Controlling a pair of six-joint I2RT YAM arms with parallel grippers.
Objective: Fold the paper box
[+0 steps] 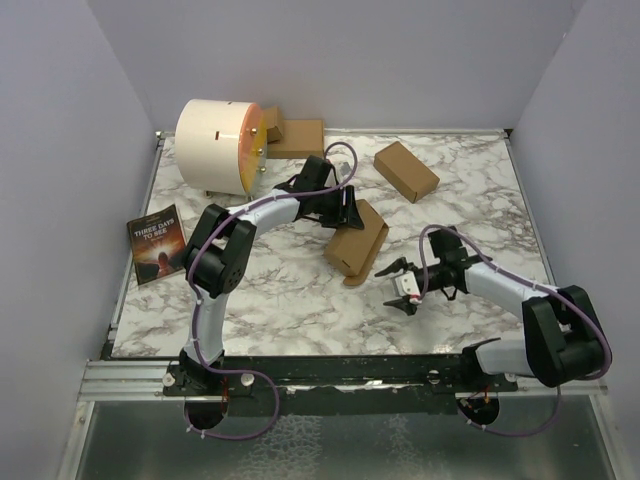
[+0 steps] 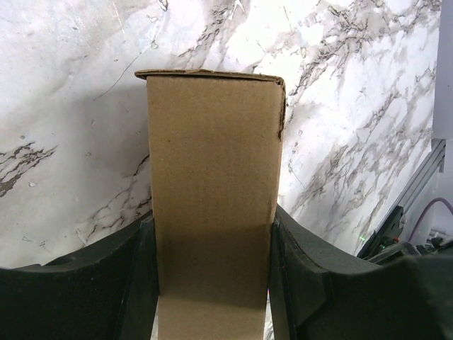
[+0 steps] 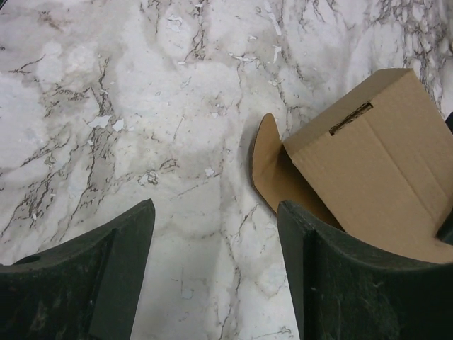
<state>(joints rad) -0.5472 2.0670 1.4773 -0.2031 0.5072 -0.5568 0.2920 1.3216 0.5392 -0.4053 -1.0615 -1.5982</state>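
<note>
- Count, left to right: one book (image 1: 157, 247); one white drum (image 1: 220, 145) with an orange face; cardboard pieces (image 1: 297, 137) partly hidden behind the drum, number unclear; one box (image 1: 356, 243); one closed carton (image 1: 406, 170).
- Surface: a marble-patterned table (image 1: 470, 200), with pale walls (image 1: 60, 150) on three sides.
- Box: lies mid-table at a slant, well apart from the carton. The flap at its near end is open.
- Left arm (image 1: 255, 212): reaches forward, then bends right to the box's far end.
- Left gripper (image 1: 345, 208): clamped on the box, with a finger pressed against each side.
- Right arm (image 1: 500, 285): folded leftward and low over the table.
- Right gripper (image 3: 216, 212): jaws apart with only bare marble between them, just beside the open flap.
</note>
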